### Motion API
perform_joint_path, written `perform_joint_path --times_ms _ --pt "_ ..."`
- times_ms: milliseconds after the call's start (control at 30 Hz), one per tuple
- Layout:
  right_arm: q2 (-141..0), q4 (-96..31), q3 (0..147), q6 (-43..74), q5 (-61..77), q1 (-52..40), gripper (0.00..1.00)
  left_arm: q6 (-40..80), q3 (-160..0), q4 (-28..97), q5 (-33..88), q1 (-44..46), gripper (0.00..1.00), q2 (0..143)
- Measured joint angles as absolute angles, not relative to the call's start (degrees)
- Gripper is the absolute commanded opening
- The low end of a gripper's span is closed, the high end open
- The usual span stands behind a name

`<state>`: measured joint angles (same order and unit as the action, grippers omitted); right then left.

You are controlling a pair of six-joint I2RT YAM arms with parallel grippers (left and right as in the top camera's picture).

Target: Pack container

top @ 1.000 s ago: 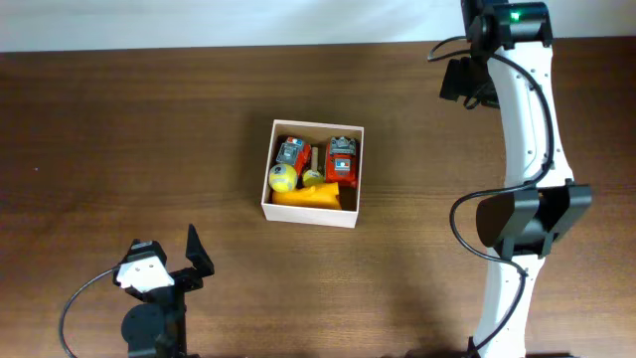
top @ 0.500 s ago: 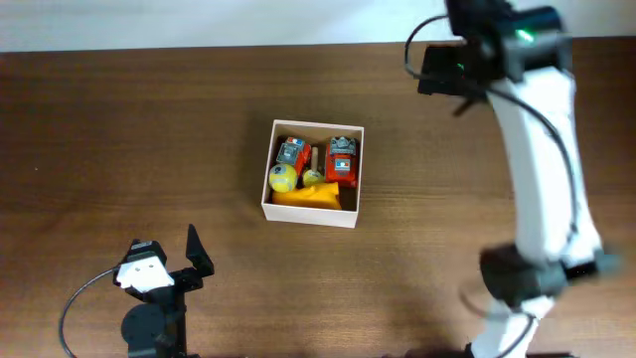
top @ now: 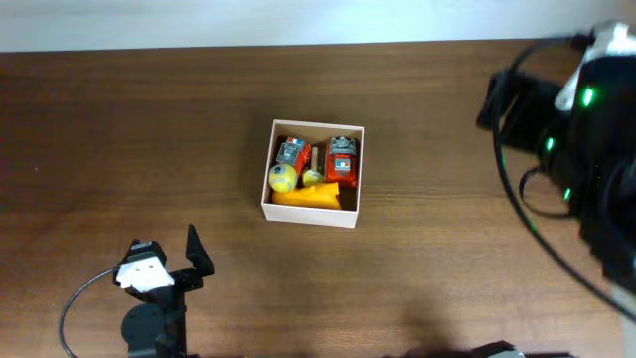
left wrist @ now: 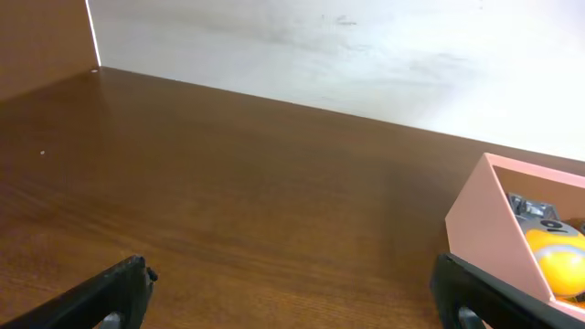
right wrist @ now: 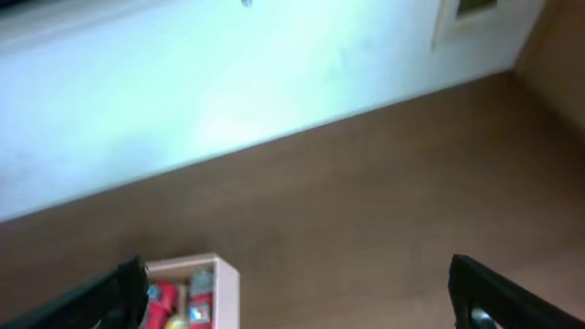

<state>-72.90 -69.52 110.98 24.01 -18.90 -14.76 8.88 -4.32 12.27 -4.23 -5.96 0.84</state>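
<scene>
The container (top: 308,215) stands mid-table, white walls with a tan inside. It holds two red-and-grey toys (top: 341,159), a yellow ball (top: 283,178) and a yellow block (top: 313,197). My left gripper (top: 167,254) rests at the front left, open and empty, apart from the container. In the left wrist view its fingers (left wrist: 292,302) spread wide, with the container's wall (left wrist: 489,233) at the right. My right gripper (right wrist: 306,302) is open and empty, raised high; the container (right wrist: 226,292) lies far below at the left. In the overhead view the right arm (top: 586,149) is blurred.
Brown wooden table (top: 149,129) with a white wall along its far edge (top: 199,22). The right arm fills the right side of the overhead view, close to the camera. A cable (top: 75,303) loops by the left arm's base.
The right arm has swung from the far right of the table up and rightwards, close to the overhead camera, and is blurred. The left arm and the container have not moved.
</scene>
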Motion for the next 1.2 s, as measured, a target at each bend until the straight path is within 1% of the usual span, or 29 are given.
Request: perform_joint_path --times_ms 100,267,367,467,700,867,1000,1200 --pt "-66.5 -61.28 98.65 24.01 -18.37 -12.75 0.99 8.88 -4.29 12.27 -4.25 -5.96 0.99 0.82" --pt "-55.61 -49.1 78.08 23.99 -12.99 -4.45 0.99 8.88 -4.27 12.23 -4.23 -5.98 0.99 0.8" --pt "-49.34 -42.11 67.68 23.99 -9.74 -1.17 0.99 8.88 -4.27 12.29 -4.23 -5.96 0.99 0.78" --pt "-42.24 -35.0 57.39 23.09 -7.79 -0.08 0.99 8.88 -4.27 12.23 -4.25 -5.96 0.99 0.8" --pt "-27.66 -17.34 35.77 15.68 -4.54 -0.03 0.99 8.88 -4.27 12.25 -4.23 -5.96 0.99 0.8" --pt "-19.84 -9.69 23.75 13.47 -3.68 -0.01 0.99 8.88 -4.27 12.27 -4.23 -5.96 0.99 0.78" --pt "-14.61 -5.23 17.58 13.06 -3.29 -0.01 0.99 8.88 -4.27 12.25 -4.23 -5.96 0.99 0.8" --pt "-8.86 -3.92 12.53 12.8 -2.81 -0.01 0.99 8.88 -4.27 12.27 -4.23 -5.96 0.99 0.78"
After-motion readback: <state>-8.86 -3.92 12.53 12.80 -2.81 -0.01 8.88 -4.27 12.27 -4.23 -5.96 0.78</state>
